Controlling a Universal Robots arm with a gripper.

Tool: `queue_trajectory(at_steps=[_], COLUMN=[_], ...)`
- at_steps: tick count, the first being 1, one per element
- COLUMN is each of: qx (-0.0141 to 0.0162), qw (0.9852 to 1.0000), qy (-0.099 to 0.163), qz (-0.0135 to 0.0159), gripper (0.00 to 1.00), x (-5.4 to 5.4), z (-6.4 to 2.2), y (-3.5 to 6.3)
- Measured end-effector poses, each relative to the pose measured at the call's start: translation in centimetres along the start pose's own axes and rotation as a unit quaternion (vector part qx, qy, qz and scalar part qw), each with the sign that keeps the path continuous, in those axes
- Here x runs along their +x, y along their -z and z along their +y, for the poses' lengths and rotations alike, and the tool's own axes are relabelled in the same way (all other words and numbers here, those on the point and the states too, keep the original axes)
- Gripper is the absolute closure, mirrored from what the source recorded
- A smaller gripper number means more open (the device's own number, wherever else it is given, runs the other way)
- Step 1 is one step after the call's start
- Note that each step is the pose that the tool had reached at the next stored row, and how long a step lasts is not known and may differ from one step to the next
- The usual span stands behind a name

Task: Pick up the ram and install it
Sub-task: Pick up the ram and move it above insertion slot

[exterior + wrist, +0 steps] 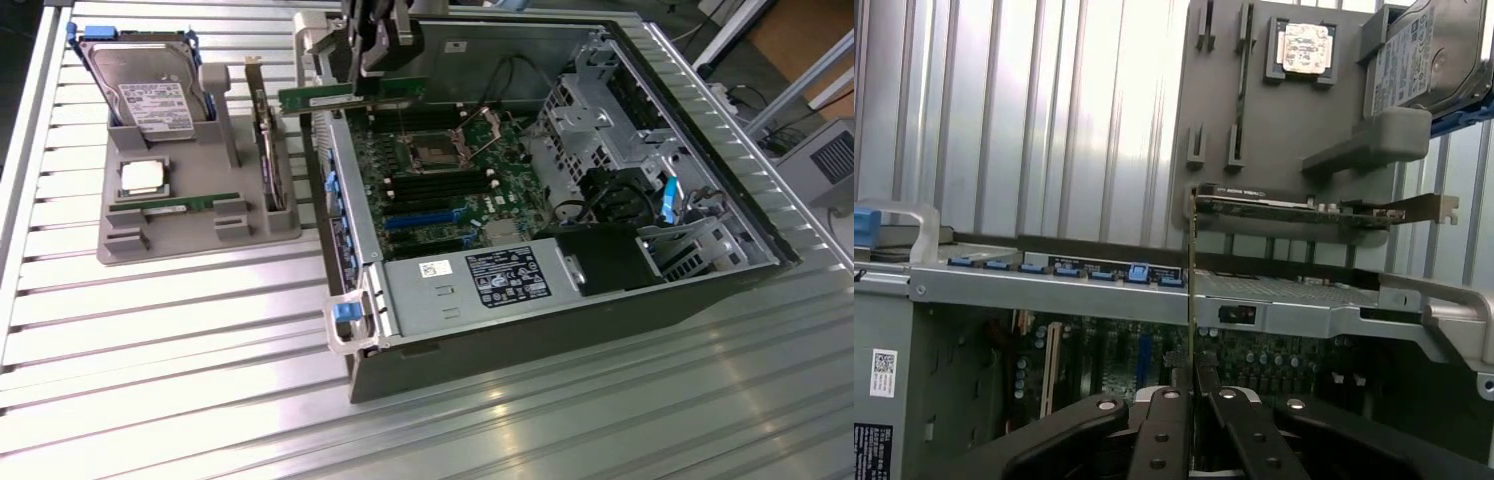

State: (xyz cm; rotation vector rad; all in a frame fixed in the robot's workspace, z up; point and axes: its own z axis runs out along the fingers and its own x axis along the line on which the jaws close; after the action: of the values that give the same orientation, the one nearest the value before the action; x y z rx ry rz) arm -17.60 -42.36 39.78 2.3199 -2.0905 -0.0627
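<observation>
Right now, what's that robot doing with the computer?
The robot's claw is pinching the ram, a thin green stick, and holds it in the air above the edge of the open computer case. The stick is not yet plugged into the green motherboard inside. Beside the case, a grey tray carries a hard drive and a silver processor chip.

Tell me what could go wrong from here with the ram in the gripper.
1. The ram sticks out of the gripper over the case wall; lowering it may clip that wall.
2. The grip looks off-centre, so the ram might tilt when pressed into a slot.
</observation>
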Motion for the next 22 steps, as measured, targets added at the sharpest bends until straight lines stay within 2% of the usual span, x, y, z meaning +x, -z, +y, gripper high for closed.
queue_trajectory(at_steps=[22], qx=[0.0], qw=[1.0], qy=[0.0], qz=[0.0001], gripper=[0.87], x=[0.3], z=[-2.57], y=[0.11])
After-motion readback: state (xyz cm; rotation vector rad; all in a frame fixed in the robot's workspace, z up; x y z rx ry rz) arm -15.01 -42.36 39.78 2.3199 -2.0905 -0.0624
